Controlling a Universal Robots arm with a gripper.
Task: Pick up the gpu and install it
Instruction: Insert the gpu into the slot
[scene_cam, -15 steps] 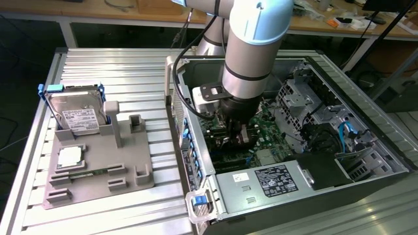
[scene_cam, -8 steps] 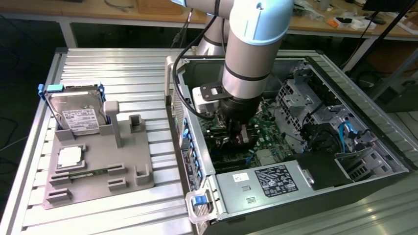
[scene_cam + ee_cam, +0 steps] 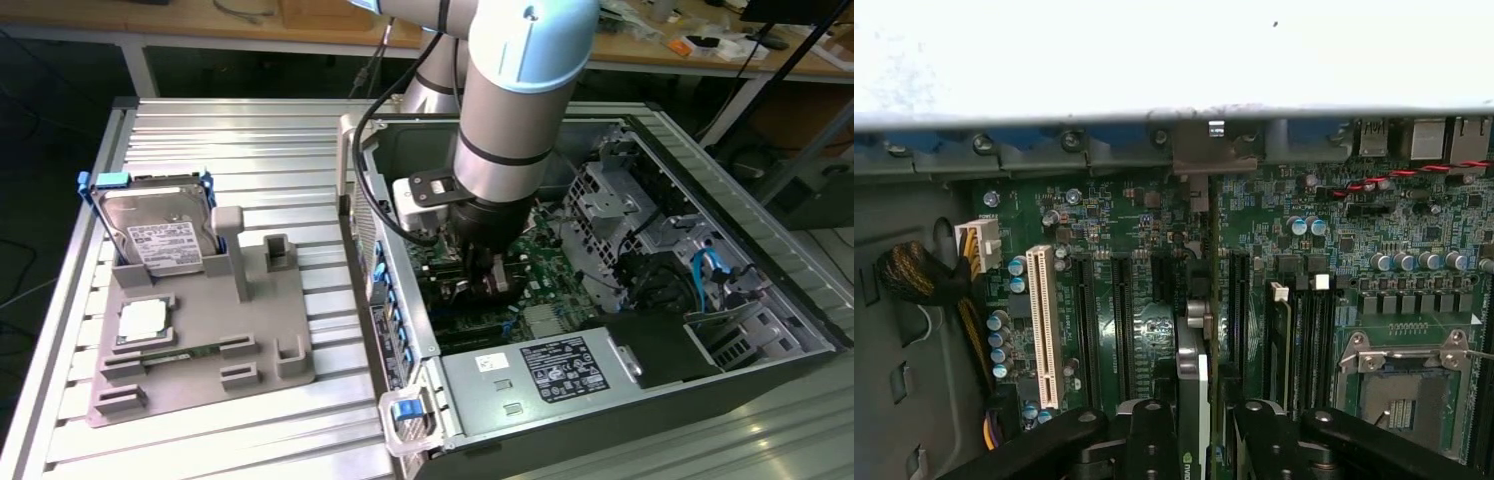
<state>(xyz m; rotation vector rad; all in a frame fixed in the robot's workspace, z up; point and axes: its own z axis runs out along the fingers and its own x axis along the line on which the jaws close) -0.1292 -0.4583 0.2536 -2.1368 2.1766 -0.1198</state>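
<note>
Inside the open computer case [image 3: 747, 330], low over the motherboard [image 3: 1134, 290], the arm's fingers [image 3: 1154, 430] pinch the gpu [image 3: 1194, 390] between them, the card standing on edge. Its long axis runs straight ahead from the wrist toward the case's rear wall, where its silver bracket [image 3: 1199, 160] sits against the slot openings, parallel to the black expansion slots [image 3: 1122, 320] and the white slot [image 3: 1041, 325] beside them. On the bench, the grey tray [image 3: 187, 350] holds a hard drive [image 3: 158, 232].
</note>
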